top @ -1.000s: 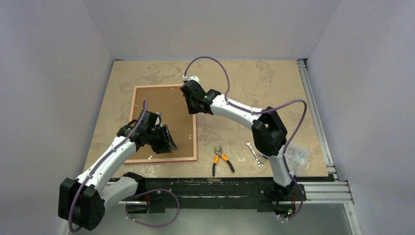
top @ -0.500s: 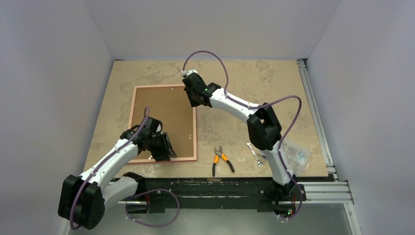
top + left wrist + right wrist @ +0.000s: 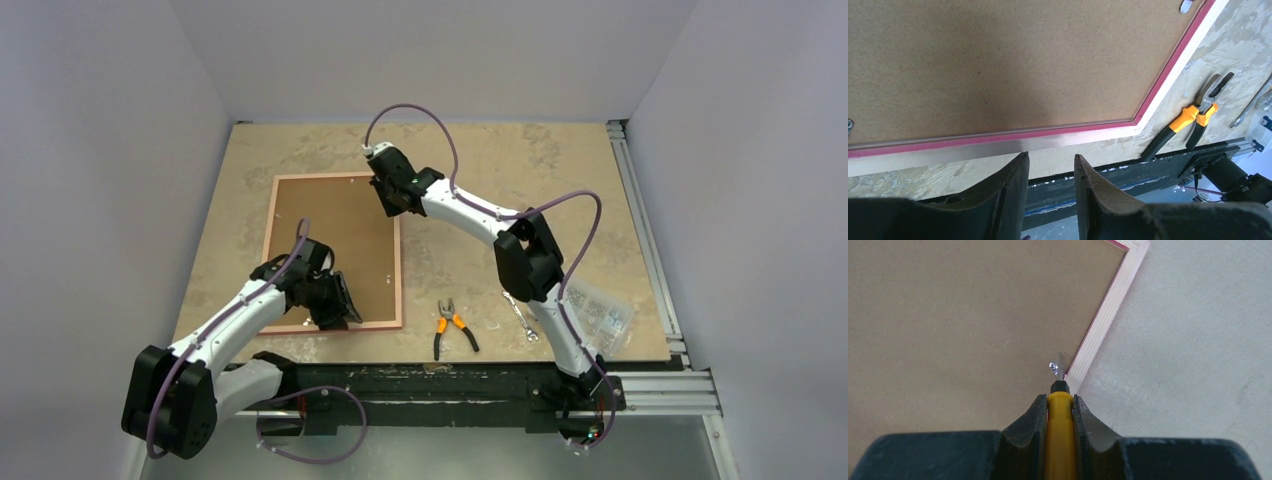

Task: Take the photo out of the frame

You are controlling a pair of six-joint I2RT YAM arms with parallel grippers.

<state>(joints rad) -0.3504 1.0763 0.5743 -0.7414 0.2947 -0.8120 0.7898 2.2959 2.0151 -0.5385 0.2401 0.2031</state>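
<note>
From above, I see my left gripper (image 3: 1050, 157) at the left of the table (image 3: 500, 160), low over the near edge of the frame (image 3: 335, 230). Its jaws are parted with nothing between them, and its fingertips sit just off the frame's pale near rail.

The frame lies flat, left of centre, with its brown backing board facing up and a thin pink-red line inside the pale border. The photo cannot be seen from this side.

At the frame's right edge, toward the far corner, my right gripper (image 3: 1059, 397) is clenched on a yellow-handled tool (image 3: 1059, 430). The tool's dark tip is at a small metal clip (image 3: 1054, 366) on the backing board, just inside the border.

Farther right, on bare table near the front edge, are orange-handled pliers (image 3: 452, 325). Next comes a small wrench (image 3: 520, 315), then a clear bag of small parts (image 3: 605, 315).
</note>
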